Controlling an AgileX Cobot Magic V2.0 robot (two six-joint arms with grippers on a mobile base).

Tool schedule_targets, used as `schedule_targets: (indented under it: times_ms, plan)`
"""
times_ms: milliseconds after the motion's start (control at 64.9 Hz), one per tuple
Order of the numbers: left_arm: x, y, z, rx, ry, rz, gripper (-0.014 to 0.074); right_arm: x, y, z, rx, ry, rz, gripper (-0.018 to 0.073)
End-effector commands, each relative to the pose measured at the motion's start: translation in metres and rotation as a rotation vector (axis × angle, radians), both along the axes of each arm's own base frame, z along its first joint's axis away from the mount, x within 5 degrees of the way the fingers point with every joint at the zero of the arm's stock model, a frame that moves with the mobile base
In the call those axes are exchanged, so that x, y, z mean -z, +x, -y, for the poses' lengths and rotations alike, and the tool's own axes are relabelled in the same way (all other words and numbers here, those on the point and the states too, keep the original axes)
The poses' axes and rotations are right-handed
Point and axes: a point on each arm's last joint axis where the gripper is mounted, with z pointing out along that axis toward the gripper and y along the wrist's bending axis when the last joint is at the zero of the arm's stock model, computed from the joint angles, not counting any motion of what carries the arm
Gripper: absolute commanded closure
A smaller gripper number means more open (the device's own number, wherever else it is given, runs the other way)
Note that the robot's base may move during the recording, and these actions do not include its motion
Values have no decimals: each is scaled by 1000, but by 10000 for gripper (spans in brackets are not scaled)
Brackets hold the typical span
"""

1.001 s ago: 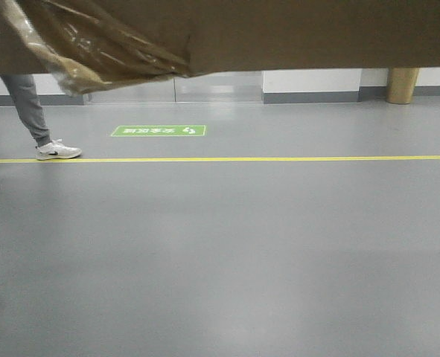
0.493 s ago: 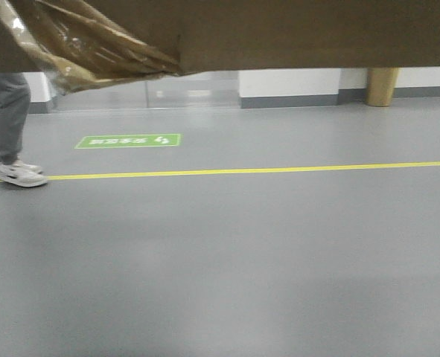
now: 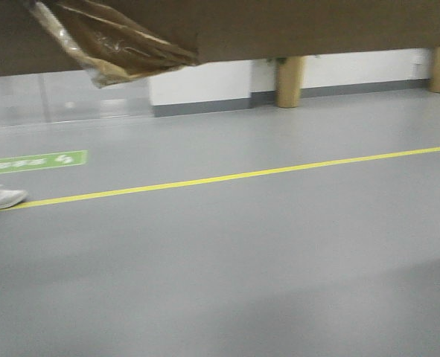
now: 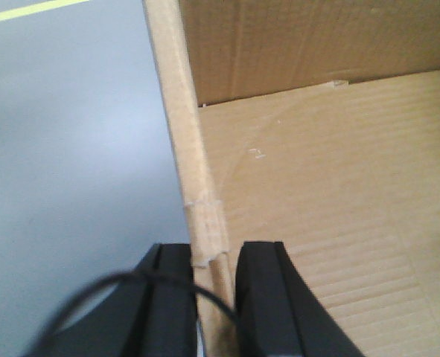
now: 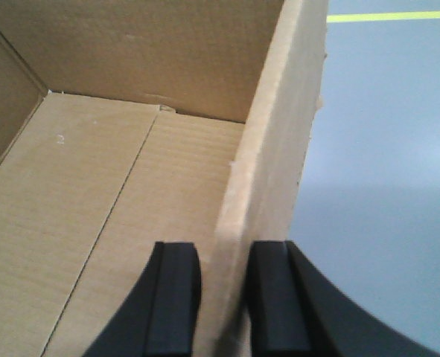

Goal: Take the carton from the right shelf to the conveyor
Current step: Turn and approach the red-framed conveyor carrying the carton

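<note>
Now L claw (image 4: 214,260) & R claw (image 5: 223,256) each clamp a carton (image 4: 316,186) side wall.

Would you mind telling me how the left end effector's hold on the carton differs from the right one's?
The left end effector pinches a carton wall whose rim bears a pale patch, perhaps tape, just above the grip; the right end effector pinches a wall with a bare rim. A black cable loops across the left end effector; none shows by the right. Both straddle a wall, half inside the carton, half outside.
</note>
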Motion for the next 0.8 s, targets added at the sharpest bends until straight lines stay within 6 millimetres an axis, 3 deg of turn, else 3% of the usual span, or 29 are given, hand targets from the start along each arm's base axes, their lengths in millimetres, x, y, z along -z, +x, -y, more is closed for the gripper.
schedule_targets:
  times_ms: [0, 786]
  plan:
    - [-3, 0, -1, 6, 10, 32, 605, -13, -4, 1, -18, 55, 104, 627]
    - [-3, 0, -1, 3, 15, 35, 605, -14, -4, 1, -17, 57, 106, 627]
